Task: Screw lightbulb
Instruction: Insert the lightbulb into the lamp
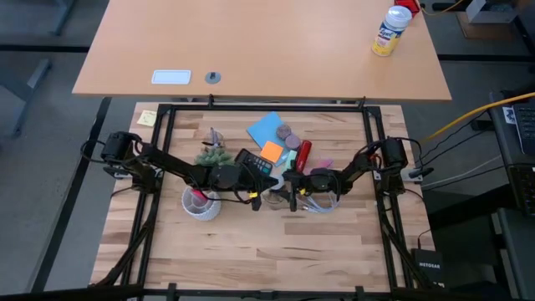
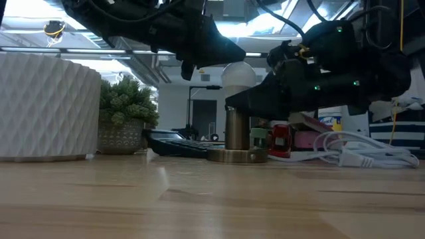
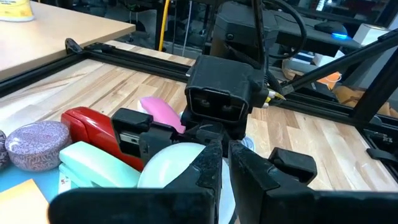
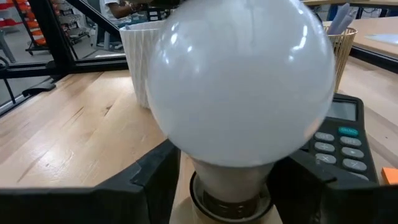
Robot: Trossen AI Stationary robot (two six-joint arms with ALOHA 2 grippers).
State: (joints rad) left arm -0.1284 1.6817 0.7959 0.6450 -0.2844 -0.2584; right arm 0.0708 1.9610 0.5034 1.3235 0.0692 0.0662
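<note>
While lightbulb sits upright on brass lamp base at desk centre, right hand has fingers closed low around its neck from 3 o'clock, likely steadying. Left hand over bulb top from 9 o'clock, fingers nearly together, seemingly gripping nothing.

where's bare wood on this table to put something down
The near strip of the table, below the white pot and both grippers, is bare, as is the side beyond the right gripper. The middle is crowded around the lightbulb, calculator and stapler.
</note>
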